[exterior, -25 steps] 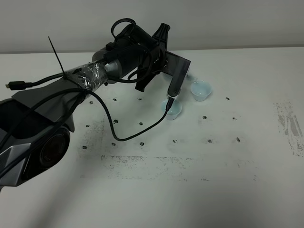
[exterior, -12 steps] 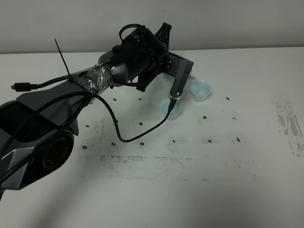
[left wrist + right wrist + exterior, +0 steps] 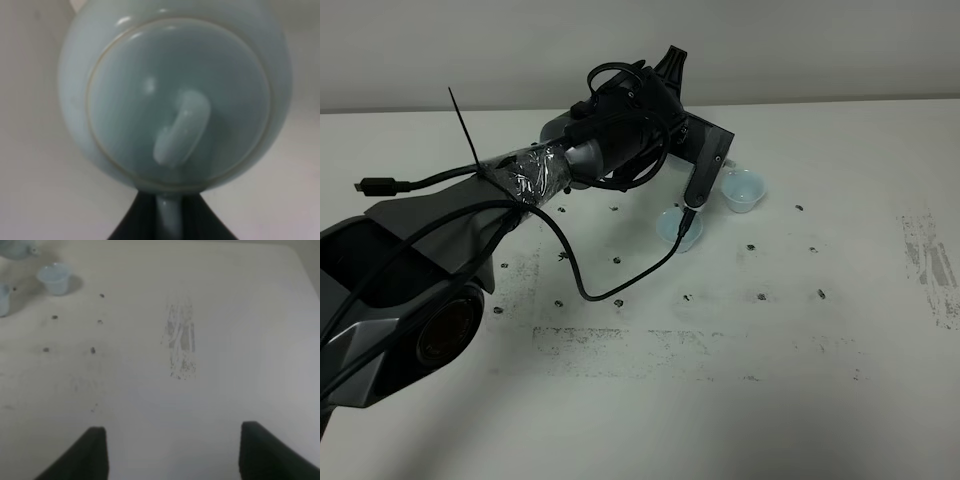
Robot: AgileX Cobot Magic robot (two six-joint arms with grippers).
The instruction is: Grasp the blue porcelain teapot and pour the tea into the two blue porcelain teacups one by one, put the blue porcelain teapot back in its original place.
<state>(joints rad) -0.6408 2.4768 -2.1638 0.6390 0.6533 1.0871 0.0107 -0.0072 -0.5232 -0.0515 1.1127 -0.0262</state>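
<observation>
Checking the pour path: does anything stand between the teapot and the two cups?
Nothing visible does. The left hand grips the teapot; the near cup and far cup stand on the table close by that hand. In the high view the arm hides the teapot, so part of the gap is unseen.

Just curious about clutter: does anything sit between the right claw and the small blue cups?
No object. The right wrist view shows only table with dark specks between the right claw and the teacups; a grey scuff patch lies beside it.
</observation>
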